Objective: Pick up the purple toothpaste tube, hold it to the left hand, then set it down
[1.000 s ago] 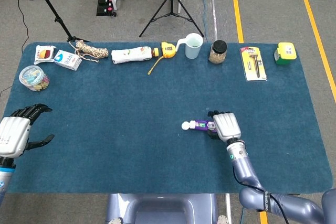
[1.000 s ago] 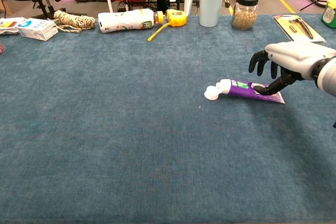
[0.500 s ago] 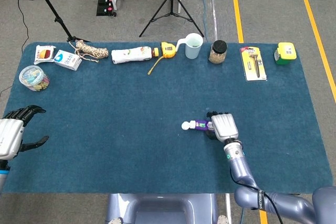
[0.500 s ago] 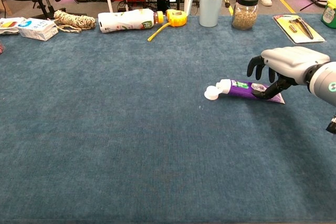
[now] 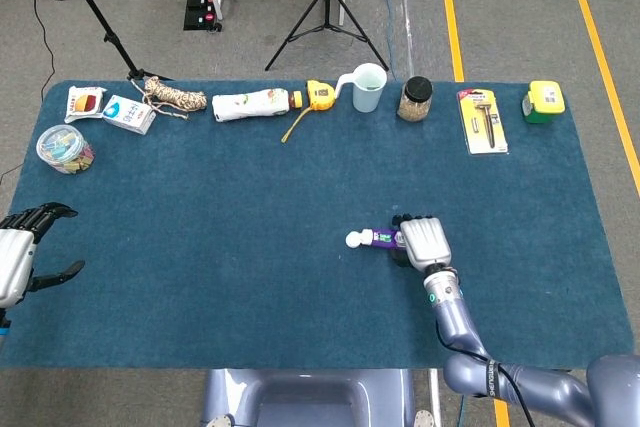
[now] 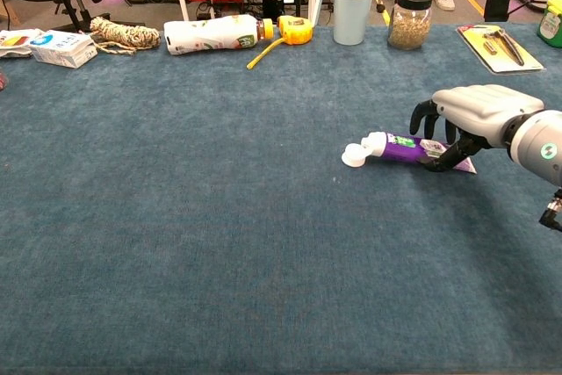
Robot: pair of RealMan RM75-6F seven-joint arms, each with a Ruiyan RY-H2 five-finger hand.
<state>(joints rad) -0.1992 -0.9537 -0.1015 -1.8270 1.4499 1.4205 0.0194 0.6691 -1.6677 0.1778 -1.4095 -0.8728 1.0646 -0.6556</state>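
The purple toothpaste tube (image 5: pixel 378 238) lies flat on the blue table mat, white cap pointing left; the chest view shows the tube (image 6: pixel 399 147) right of centre. My right hand (image 5: pixel 424 241) is low over its tail end. In the chest view the right hand (image 6: pixel 474 111) arches over the tube, fingers curved down behind it and the thumb touching its near edge; the tube still rests on the mat. My left hand (image 5: pixel 15 257) hovers at the table's far left edge, fingers spread and empty, seen only in the head view.
Along the far edge stand a white bottle on its side (image 6: pixel 215 34), a yellow tape measure (image 6: pixel 296 30), a pale jug (image 6: pixel 351 10), a jar (image 6: pixel 409 19), a carded razor (image 5: pixel 483 120) and a green-yellow box (image 5: pixel 543 101). A round tub of clips (image 5: pixel 64 149) sits at the left.
The right hand has sunk lower over the tube's tail. The left hand has drawn back toward the left edge. The tube has not moved.
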